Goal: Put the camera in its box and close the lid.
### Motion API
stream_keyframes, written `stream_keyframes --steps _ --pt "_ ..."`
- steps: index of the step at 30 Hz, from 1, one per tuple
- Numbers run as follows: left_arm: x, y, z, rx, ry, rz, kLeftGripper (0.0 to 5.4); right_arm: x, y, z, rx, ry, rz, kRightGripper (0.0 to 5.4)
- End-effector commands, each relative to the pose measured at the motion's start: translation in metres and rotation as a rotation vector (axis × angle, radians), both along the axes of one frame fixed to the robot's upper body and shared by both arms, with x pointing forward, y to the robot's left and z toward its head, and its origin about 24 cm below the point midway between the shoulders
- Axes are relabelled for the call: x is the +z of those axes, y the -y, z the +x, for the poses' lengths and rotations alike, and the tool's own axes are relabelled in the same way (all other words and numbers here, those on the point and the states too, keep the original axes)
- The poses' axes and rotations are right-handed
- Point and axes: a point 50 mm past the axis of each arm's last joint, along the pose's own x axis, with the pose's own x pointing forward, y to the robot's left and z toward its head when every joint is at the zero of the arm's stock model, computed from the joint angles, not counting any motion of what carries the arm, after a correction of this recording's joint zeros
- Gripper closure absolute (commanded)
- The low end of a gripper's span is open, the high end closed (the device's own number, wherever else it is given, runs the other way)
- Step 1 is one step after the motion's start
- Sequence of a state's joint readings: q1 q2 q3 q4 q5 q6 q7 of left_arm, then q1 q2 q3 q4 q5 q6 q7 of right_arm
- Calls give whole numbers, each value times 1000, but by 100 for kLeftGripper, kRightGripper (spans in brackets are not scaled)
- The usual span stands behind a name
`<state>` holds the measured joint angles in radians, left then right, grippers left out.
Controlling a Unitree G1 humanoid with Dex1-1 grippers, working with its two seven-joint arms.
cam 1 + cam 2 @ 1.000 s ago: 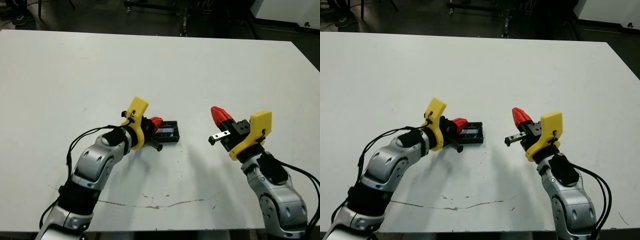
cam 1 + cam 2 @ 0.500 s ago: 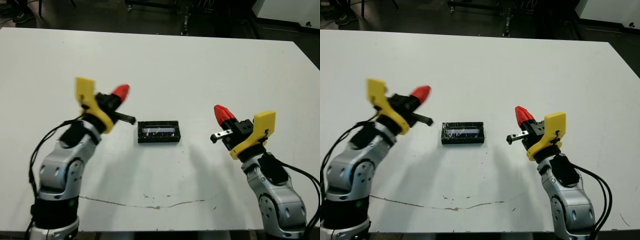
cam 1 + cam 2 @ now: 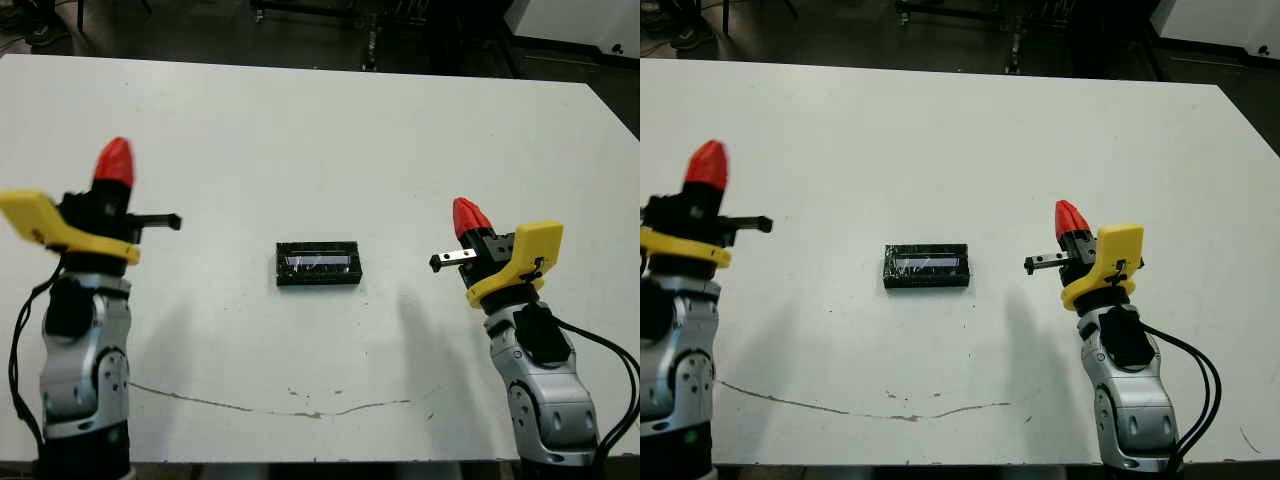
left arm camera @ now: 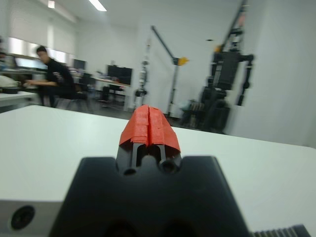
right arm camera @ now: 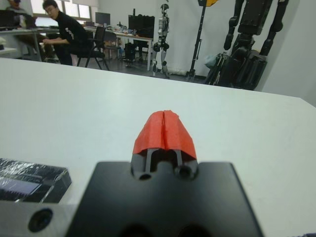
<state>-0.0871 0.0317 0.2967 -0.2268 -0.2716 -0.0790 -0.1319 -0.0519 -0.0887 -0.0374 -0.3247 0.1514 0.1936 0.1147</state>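
Looking done from here: box (image 3: 318, 265) sits mid-table between the arms with the glossy lid (image 3: 319, 262) on top; camera not visible, presumably inside. Left gripper (image 3: 113, 163) raised at the far left, well apart from the box, fingers pressed together, empty. Right gripper (image 3: 466, 217) to the box's right, also closed on nothing. Nothing obvious left.

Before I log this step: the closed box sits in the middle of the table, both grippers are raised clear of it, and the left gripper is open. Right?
Not quite. The left gripper is shut: the left wrist view shows its two red tips pressed together. The rest holds: the closed box lies mid-table, and both grippers are raised clear of the box.
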Motion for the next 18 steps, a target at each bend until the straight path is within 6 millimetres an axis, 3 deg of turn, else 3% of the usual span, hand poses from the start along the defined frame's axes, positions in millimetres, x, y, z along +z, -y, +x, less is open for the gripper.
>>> stream_keyframes --steps 1,11,18 --pt "-12 0 -4 40 11 27 539 1 4 3 -23 22 3 540" --pt "-31 12 -8 8 -27 65 539 1 4 5 -34 27 0 540" --pt "-30 17 -8 -13 -47 78 539 3 3 5 -19 36 2 540"
